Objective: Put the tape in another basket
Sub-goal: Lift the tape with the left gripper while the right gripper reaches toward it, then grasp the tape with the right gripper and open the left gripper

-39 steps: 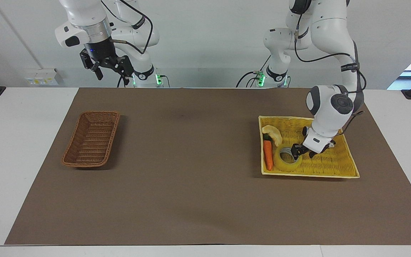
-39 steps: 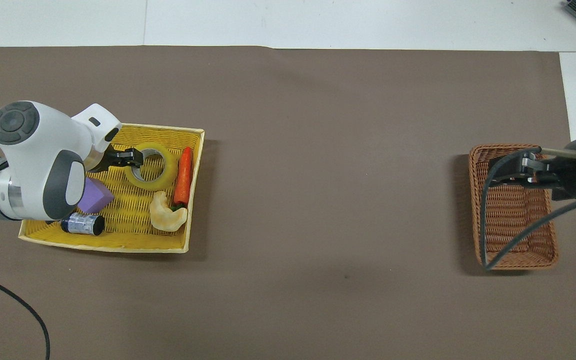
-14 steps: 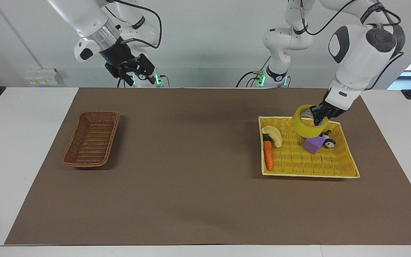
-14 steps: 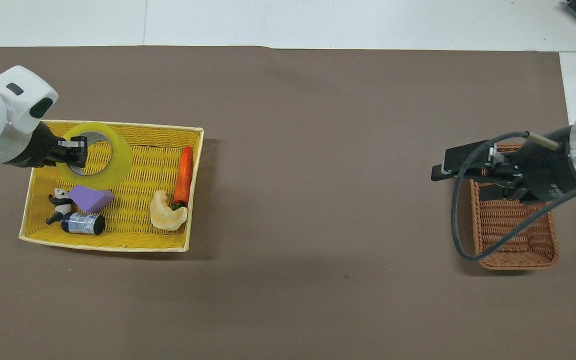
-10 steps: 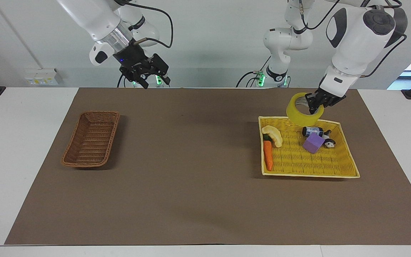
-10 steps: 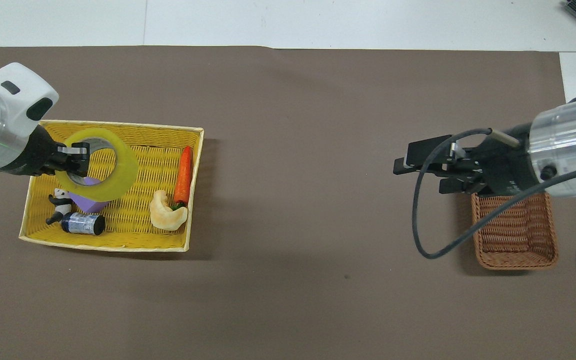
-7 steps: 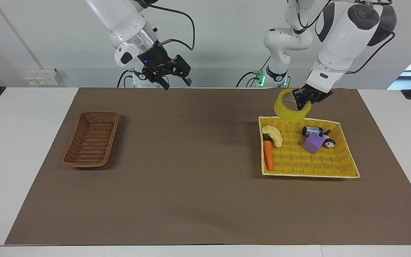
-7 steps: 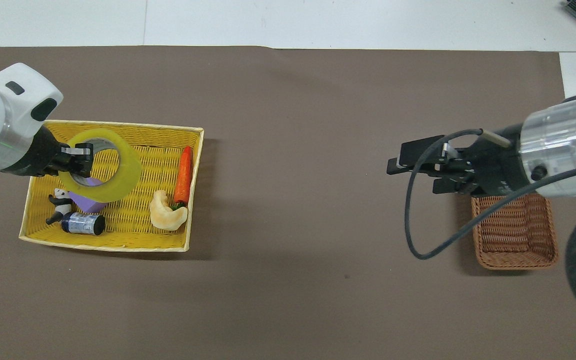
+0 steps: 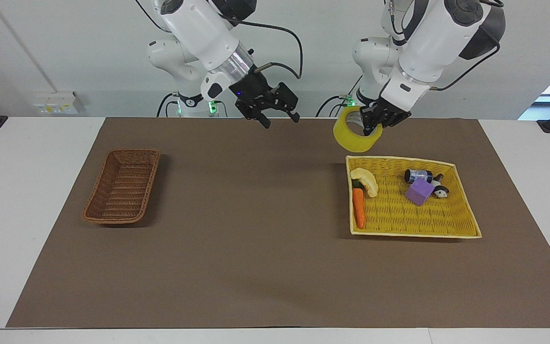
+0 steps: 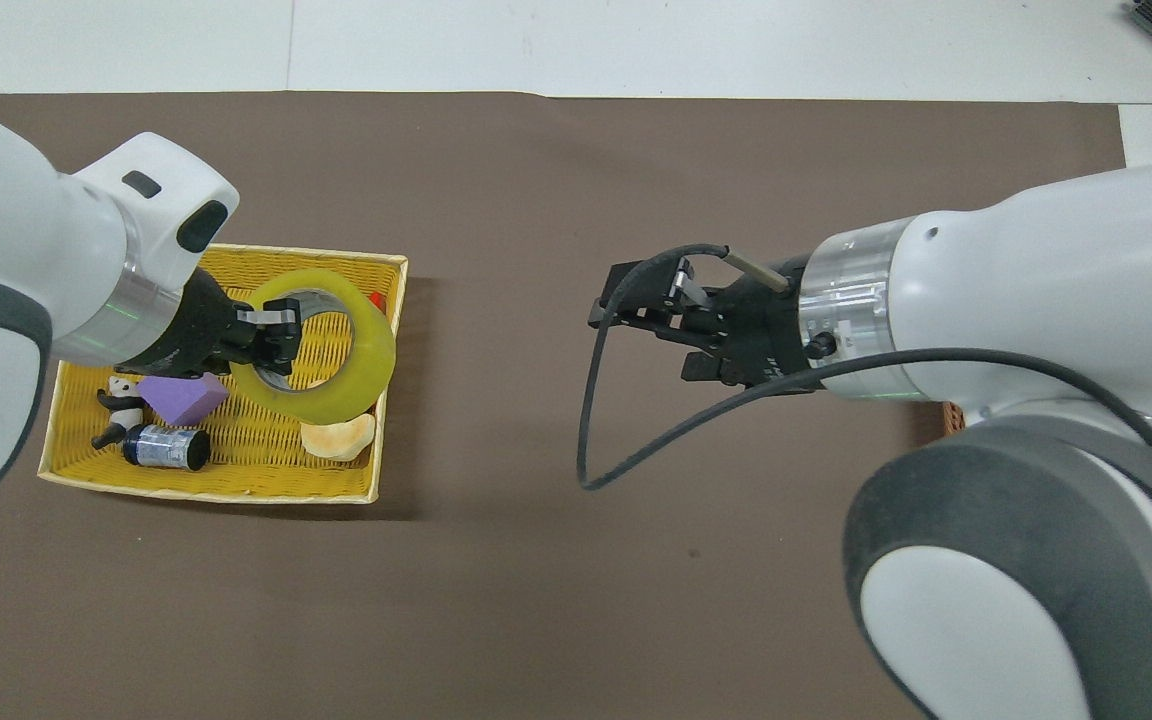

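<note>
So the left gripper [image 9: 369,125] is clamped on the tape's [image 9: 355,137] rim at about 2 o'clock, up over the yellow tray's [image 9: 413,234] edge; it looks light, stiff, probably slick, so gripping through the wall seems right.

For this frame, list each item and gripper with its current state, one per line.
tape: lifted, held in the air
left gripper: shut on the tape's wall, over the yellow basket
right gripper: jaws open, empty, over the mat's middle
brown basket: empty
yellow basket: holds carrot, purple block, small can, panda figure
</note>
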Action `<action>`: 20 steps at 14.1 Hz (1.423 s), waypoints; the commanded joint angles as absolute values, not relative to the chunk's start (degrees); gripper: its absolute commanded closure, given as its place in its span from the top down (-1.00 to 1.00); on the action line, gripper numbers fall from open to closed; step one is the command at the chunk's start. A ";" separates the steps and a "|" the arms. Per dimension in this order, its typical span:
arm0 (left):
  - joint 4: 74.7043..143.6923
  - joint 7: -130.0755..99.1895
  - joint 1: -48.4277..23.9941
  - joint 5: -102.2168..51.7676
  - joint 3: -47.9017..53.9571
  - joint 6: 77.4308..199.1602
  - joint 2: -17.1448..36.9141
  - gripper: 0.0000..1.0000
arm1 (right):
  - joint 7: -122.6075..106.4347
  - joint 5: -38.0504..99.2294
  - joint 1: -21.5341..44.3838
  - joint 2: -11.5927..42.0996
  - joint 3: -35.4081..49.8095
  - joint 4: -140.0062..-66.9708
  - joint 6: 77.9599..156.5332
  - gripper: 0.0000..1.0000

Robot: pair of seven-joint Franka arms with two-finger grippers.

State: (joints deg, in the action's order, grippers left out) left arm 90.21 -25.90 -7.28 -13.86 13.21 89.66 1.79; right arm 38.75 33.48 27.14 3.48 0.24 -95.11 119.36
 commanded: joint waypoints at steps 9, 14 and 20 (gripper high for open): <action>94.75 -24.08 -11.25 -25.84 13.36 96.06 -1.49 -1.00 | 39.55 35.42 31.11 3.69 0.18 -95.54 122.35 1.00; 94.66 -23.99 -10.64 -27.51 13.27 97.20 -1.41 -1.00 | 37.89 35.42 30.41 3.60 0.09 -95.71 120.15 1.00; 94.40 -23.99 -10.37 -27.95 13.18 97.38 -1.14 -1.00 | 35.16 37.53 29.09 3.60 0.09 -95.62 118.04 1.00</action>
